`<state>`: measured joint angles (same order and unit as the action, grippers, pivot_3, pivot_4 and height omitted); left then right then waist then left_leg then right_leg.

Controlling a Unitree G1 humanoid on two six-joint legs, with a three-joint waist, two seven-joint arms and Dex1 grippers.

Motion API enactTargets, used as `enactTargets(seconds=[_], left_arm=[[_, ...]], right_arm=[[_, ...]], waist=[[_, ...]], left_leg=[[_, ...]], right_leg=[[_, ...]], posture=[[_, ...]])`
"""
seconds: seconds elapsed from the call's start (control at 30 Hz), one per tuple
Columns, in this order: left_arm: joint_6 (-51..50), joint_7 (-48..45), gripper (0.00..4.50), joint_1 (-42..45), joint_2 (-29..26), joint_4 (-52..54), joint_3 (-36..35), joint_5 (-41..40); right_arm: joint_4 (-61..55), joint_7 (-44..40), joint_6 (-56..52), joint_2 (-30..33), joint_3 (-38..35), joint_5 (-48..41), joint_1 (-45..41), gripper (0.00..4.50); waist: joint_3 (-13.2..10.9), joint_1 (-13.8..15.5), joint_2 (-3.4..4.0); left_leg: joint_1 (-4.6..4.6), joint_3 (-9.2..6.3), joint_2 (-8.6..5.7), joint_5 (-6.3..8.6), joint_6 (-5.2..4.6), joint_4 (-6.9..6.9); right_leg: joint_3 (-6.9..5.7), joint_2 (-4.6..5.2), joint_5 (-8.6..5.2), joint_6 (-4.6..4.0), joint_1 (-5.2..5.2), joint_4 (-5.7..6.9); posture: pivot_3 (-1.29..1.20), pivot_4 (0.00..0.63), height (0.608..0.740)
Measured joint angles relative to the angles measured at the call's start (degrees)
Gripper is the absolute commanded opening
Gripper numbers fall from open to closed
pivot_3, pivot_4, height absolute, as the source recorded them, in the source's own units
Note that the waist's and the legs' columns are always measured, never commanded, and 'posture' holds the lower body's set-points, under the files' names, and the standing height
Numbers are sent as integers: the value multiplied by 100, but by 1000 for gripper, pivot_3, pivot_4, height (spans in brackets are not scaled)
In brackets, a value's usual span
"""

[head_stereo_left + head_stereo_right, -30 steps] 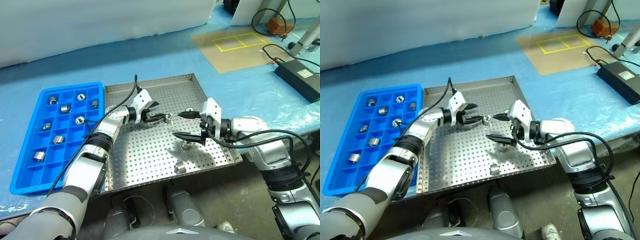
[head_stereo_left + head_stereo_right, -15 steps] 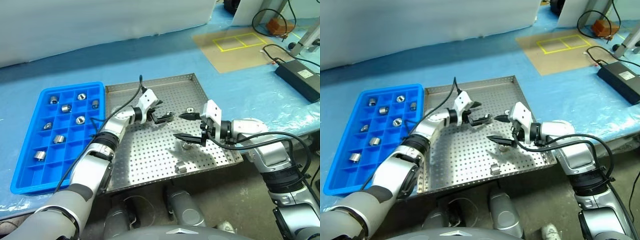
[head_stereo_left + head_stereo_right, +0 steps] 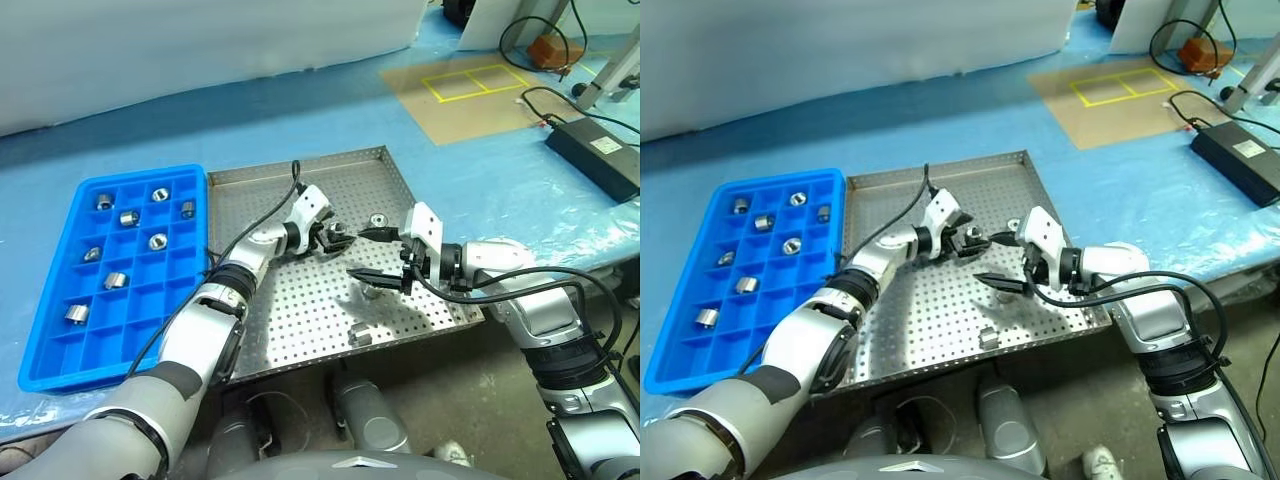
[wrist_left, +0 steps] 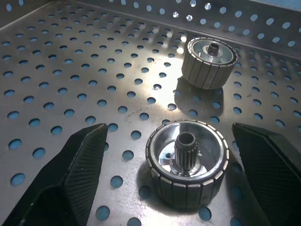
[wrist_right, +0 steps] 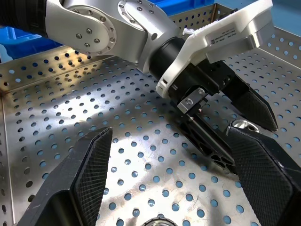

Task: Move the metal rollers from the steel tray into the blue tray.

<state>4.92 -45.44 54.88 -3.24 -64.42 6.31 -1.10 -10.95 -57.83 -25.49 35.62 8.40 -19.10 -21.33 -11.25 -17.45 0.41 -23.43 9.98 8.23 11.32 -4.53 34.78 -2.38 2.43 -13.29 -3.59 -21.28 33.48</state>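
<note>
I am lining up the left hand [image 4: 188, 188], fingers spread wide, around a metal roller [image 4: 187, 162] standing near the middle of the steel tray [image 3: 300, 310]; next, I judge, closing and carrying it left to the blue tray [image 3: 60, 340]. The right hand [image 3: 372, 254] is hovering wide and empty just beside.

Pale blue plastic-covered table [image 3: 480, 170] — on it, far beyond the jaws, a flat black box [image 3: 595, 152], black cables [image 3: 530, 30] and yellow-taped brown board [image 3: 470, 85].

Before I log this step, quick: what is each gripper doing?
Left gripper: open, fingers either side of a metal roller on the steel tray, not gripping.
Right gripper: open, holding nothing.
</note>
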Motion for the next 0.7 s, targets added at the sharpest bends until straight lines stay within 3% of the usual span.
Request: enactTargets(seconds=[0.03, 0.13, 0.27, 0.3, 0.33, 0.37, 0.7], left_arm=[[-19, 19, 4462, 26, 5, -29, -6, 8], [-6, 73, 3889, 37, -2, -46, -10, 84], [2, 74, 2554, 37, -34, -51, -12, 146], [-1, 71, 2554, 37, -45, -50, -14, 148], [-2, 61, 1996, 36, -58, -47, -15, 151], [-19, 5, 1748, 35, -76, -39, -22, 144], [-315, -679, 1738, -257, -570, 707, -66, 55]], right_arm=[[-7, 15, 0, -7, 13, 1, 1, 4022], [-16, 60, 0, -19, 15, 0, 2, 4022], [-16, 82, 0, -37, 15, 0, 1, 4022], [-16, 84, 0, -46, 15, 0, 1, 4022], [-16, 89, 0, -54, 15, 0, 1, 4022], [-16, 102, 0, -61, 16, 0, 0, 4022], [20, 61, 8, -176, 108, 1, -139, 4022]], waist=[[0, -10, 0], [0, -51, 0], [0, -65, 0], [0, -65, 0], [0, -65, 0], [0, -66, 0], [-1, -77, -1]], left_leg=[[0, 0, 0, 0, 0, 1], [0, 0, 0, 1, -2, 4], [-1, -1, 0, 1, -2, 5], [-1, -1, 0, 1, -2, 5], [-2, -1, 0, 2, -2, 5], [-3, -2, 0, 2, -3, 4], [-10, -4, 3, 2, -4, 3]], right_leg=[[0, 0, 0, 0, 0, 0], [-1, 0, 0, 0, 2, 0], [-1, 0, 0, 1, 1, 0], [-2, 0, 0, 1, 1, -1], [-2, 0, 0, 1, 1, -2], [-2, 0, 0, 1, 0, -2], [-7, 1, 0, 1, -8, 0]], posture=[[-771, 150, 740], [-770, 150, 740], [-762, 150, 740], [-760, 150, 740], [-755, 150, 740], [-751, 150, 740], [-696, 150, 740]])
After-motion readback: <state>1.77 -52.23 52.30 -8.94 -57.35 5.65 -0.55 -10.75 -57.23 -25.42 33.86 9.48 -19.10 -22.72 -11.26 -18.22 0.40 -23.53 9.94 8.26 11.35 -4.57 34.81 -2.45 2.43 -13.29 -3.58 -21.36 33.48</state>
